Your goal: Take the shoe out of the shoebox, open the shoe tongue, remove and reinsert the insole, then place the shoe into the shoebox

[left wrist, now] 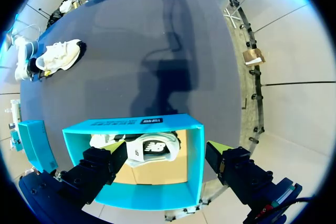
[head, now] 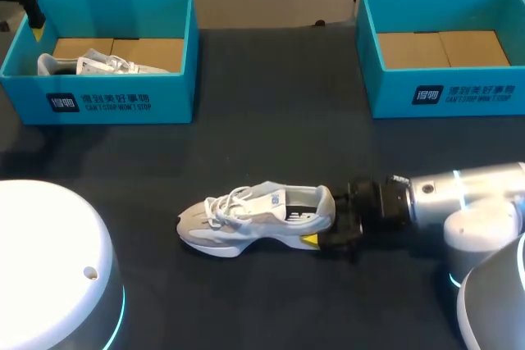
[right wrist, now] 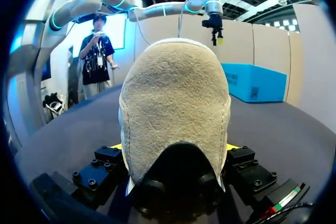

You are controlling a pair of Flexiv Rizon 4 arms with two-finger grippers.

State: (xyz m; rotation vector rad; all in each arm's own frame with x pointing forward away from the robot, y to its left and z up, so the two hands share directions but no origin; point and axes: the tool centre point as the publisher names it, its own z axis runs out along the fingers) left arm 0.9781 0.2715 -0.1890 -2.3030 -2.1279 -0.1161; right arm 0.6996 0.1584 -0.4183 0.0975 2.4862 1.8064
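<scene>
Dark grey table (head: 271,104) filled the scene. Near its middle the right gripper (head: 328,220) clasped the heel of a white shoe (head: 254,217) from both sides. The shoe stood on its sole, toe pointing away from the arm. The left gripper (left wrist: 165,151) hung with fingers spread wide above the left shoebox (left wrist: 131,124) — a second white shoe (left wrist: 152,148) lay inside. Another teal shoebox (head: 443,92) stood far right.
</scene>
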